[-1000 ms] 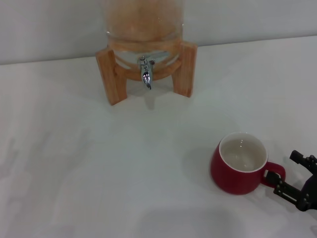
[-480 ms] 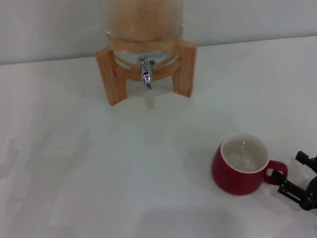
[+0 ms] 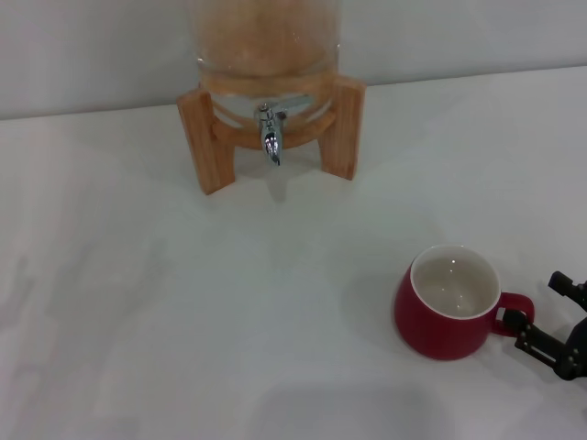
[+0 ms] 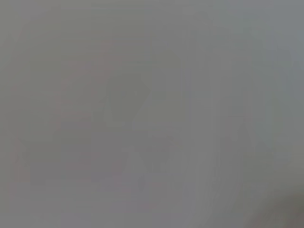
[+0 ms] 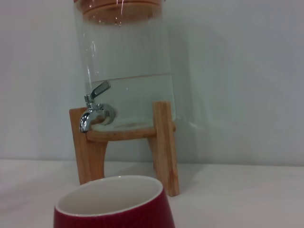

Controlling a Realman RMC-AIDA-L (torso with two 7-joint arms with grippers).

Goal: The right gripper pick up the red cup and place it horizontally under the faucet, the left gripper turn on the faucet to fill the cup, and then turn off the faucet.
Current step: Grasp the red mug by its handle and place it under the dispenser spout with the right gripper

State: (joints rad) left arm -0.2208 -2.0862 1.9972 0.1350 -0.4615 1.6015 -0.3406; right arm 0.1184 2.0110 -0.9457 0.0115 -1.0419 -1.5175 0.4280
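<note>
The red cup [image 3: 447,314] stands upright on the white table at the front right, white inside, with its handle [image 3: 515,305] pointing right. It fills the near edge of the right wrist view [image 5: 112,207]. My right gripper [image 3: 535,306] sits low at the table's right edge, open, with its black fingers on either side of the handle. The chrome faucet [image 3: 271,137] hangs from the front of the dispenser at the back centre, lever up, with no water running. It also shows in the right wrist view [image 5: 93,112]. The left gripper is out of view; the left wrist view shows only plain grey.
A glass water dispenser [image 3: 266,41] rests on a wooden stand [image 3: 204,137] against the back wall, with water inside [image 5: 137,99]. The white table [image 3: 183,302] stretches between the stand and the cup.
My right gripper has drawn back slightly toward the right edge and a little lower. The cup has shifted a touch toward the front right.
</note>
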